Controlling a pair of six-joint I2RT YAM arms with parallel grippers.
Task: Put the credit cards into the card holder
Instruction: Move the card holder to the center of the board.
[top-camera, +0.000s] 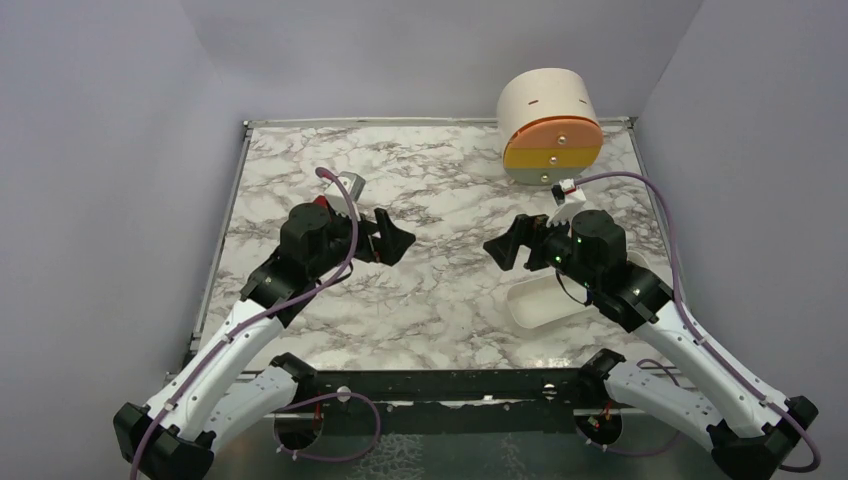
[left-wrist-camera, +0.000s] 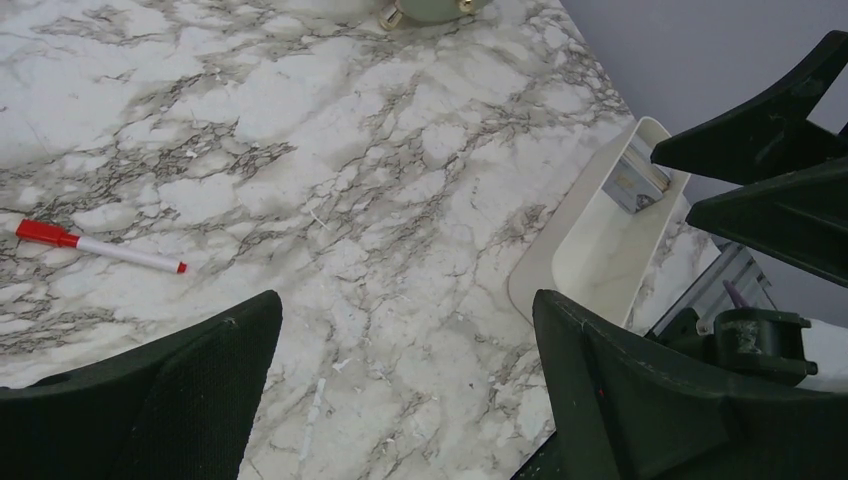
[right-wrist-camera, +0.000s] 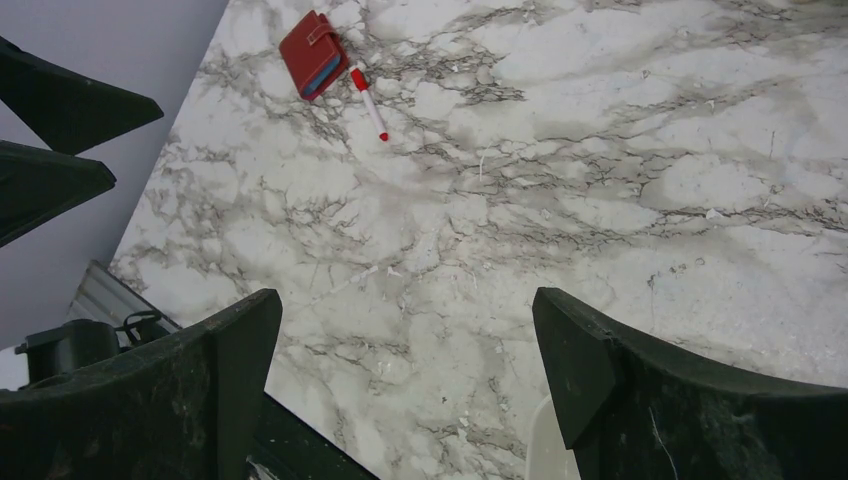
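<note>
Pale grey walls (top-camera: 100, 150) on 3 sides, white marble-look tbl top (top-camera: 450, 190), even light

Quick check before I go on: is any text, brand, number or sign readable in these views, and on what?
None can be read.
The card holder shows red and a bit of blue, no lettering.
The pen, the white tray and the round drawer unit show no lettering at this size.
</note>
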